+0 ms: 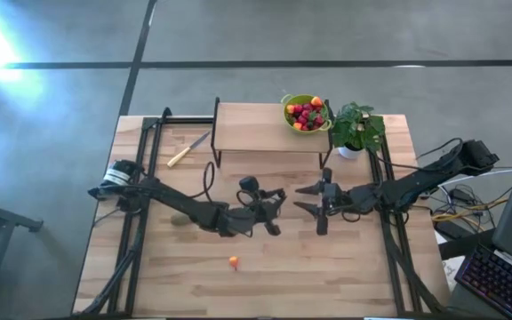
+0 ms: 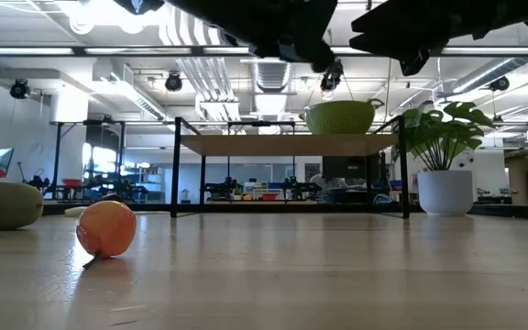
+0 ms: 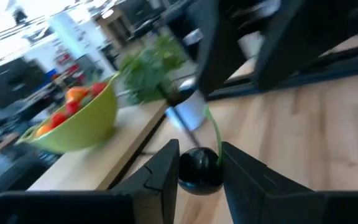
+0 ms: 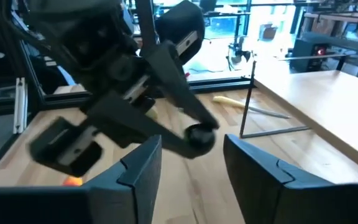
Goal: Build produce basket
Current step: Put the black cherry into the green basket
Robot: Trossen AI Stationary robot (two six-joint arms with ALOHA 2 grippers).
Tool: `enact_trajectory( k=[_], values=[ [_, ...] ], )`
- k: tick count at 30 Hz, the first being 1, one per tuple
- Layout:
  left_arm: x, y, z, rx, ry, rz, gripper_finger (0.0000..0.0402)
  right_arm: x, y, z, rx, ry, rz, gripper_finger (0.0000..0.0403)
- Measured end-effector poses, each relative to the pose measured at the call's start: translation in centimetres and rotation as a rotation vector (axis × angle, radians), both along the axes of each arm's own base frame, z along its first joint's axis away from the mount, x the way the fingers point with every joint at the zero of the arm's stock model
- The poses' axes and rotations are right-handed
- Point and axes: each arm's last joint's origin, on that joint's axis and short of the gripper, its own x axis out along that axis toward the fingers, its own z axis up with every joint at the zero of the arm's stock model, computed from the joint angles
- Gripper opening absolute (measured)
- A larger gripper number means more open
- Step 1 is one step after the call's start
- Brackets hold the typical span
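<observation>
From above, the produce basket point(image 1: 306, 113) sits on the small raised shelf point(image 1: 256, 127) by the worktop's point(image 1: 194, 284) far edge, already heaped with red and orange fruit, next to the potted plant point(image 1: 356, 130); both arms meet at the worktop's middle, left gripper point(image 1: 272, 212) facing right gripper point(image 1: 316, 206), which looks like a handover. One orange fruit point(image 1: 233, 261) lies loose near the front edge. At table height, that fruit and the kiwi-like fruit point(image 2: 4, 203) wait on the boards. The left wrist view shows its jaws closed on a dark berry point(image 3: 199, 168) with a green stem. The right wrist view shows its own jaws partly open before that berry, apparently ready to receive it.
</observation>
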Motion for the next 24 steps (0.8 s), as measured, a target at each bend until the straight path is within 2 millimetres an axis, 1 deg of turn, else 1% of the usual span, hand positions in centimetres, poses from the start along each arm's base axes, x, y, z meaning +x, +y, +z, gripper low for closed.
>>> enact_trajectory(
  k=[3, 8, 16, 24],
  values=[
    [0.1, -0.1, 0.2, 0.001, -0.01, -0.047, 0.0104, 0.1, 0.0, 0.2, -0.012, -0.003, 0.001, 0.0174],
    [0.2, -0.1, 0.3, 0.01, -0.014, -0.066, 0.0104, 0.2, 0.0, 0.5, -0.016, -0.011, 0.002, 0.0174],
    [0.2, 0.0, 0.4, 0.01, -0.02, -0.064, 0.0103, 0.3, 0.2, 0.4, -0.008, -0.012, 0.047, 0.0151],
    [0.2, 0.0, 0.5, 0.024, -0.02, -0.065, 0.0103, 1.5, 0.7, -0.5, -0.044, -0.002, 0.06, 0.0133]
  ],
)
